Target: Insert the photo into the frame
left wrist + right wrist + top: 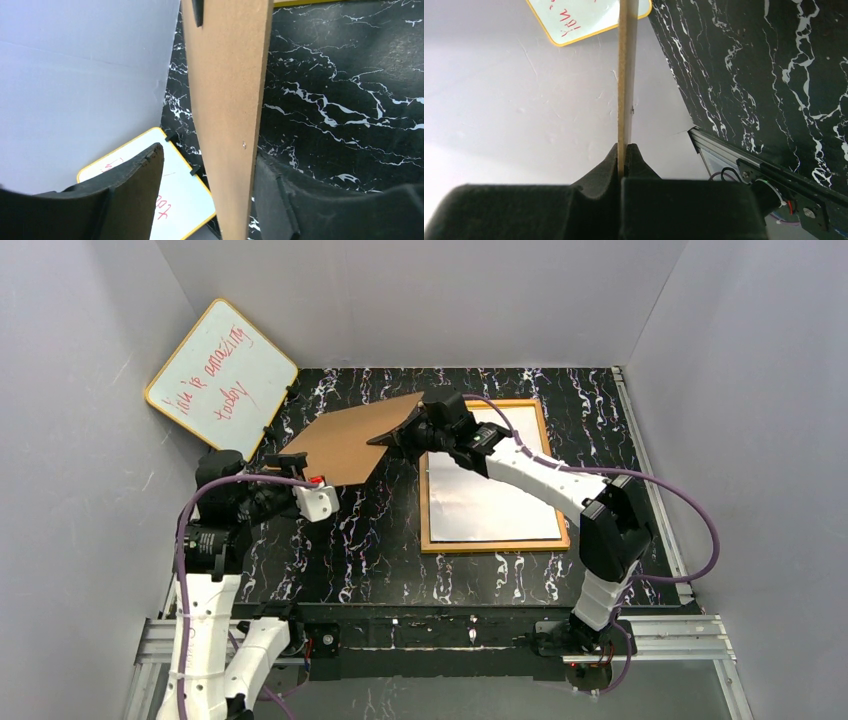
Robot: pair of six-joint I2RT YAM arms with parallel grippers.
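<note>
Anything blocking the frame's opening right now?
Nothing visible. The backing board is up in the air left of the frame, pinched by the right pincer, left pincer open around its other edge. Only a white sheet lies inside.

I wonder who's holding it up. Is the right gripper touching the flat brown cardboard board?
Touching. The right wrist view shows the right gripper pinched shut on the edge of the flat brown board, with no gap.

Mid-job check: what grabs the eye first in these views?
A brown backing board hangs tilted over the left half of the table, pinched midway along one edge by the right tool, the left tool open astride its opposite edge. Right of it the frame lies flat, a white sheet inside; a red-scrawled whiteboard leans in the far-left corner.
</note>
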